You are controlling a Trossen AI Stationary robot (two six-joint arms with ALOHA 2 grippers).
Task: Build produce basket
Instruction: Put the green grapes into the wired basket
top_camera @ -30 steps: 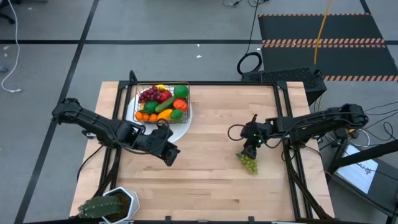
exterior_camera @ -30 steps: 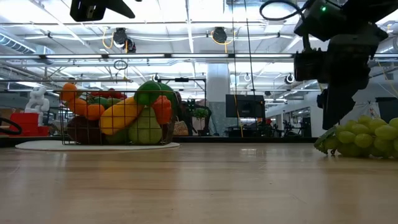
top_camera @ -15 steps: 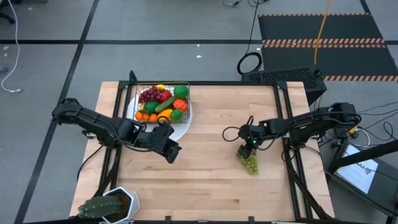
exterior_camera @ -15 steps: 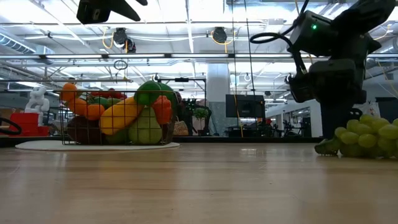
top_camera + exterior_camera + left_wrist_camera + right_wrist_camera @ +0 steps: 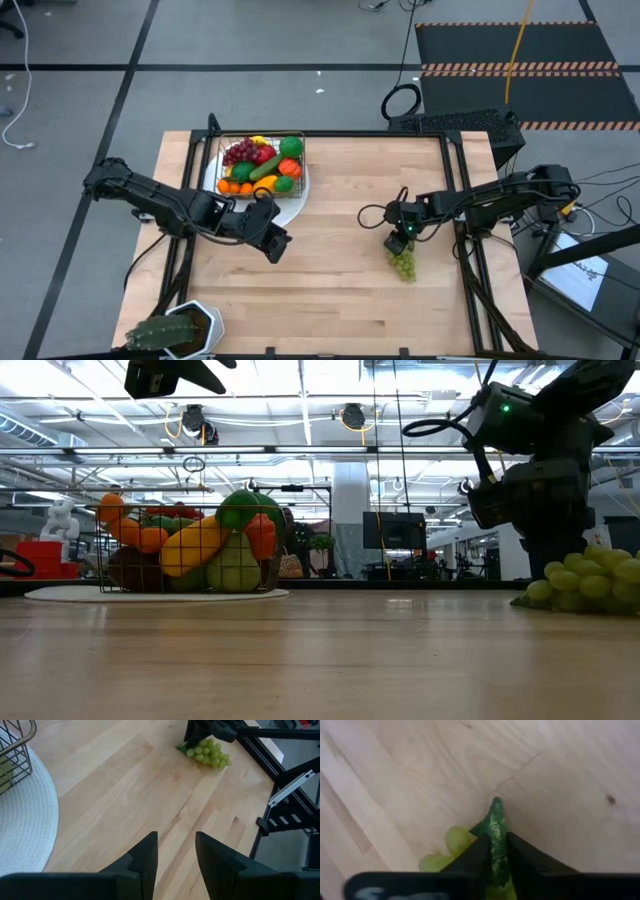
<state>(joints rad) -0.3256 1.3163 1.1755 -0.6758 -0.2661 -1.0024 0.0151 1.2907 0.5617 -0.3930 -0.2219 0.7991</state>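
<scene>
The wire basket [image 5: 262, 164] stands on a round white plate [image 5: 297, 206] at the table's far left, filled with produce: red grapes, an apple, limes, oranges and a banana. A bunch of green grapes [image 5: 402, 264] lies on the wood at the right. My right gripper [image 5: 400, 241] stands at the bunch's far end, shut on its green leafy stem. My left gripper [image 5: 276, 250] hovers open above the table just near of the plate, with nothing between its fingers [image 5: 146, 854]. My right gripper pinches the grapes' green leafy stem [image 5: 494, 826] between its two fingers, at the bunch's far end. The fingers slant steeply down from above. The bunch [image 5: 590, 582] lies on the table below and to the near side of the fingers.
A spiky potted plant [image 5: 172, 330] stands at the near left corner. Dark frame rails [image 5: 470, 250] run along the table's right and far edges. Bare wood lies between the plate and the grapes.
My right gripper has sunk a little toward the table, onto the far end of the green grapes, and its wrist has rolled. The bunch stays lying on the wood.
</scene>
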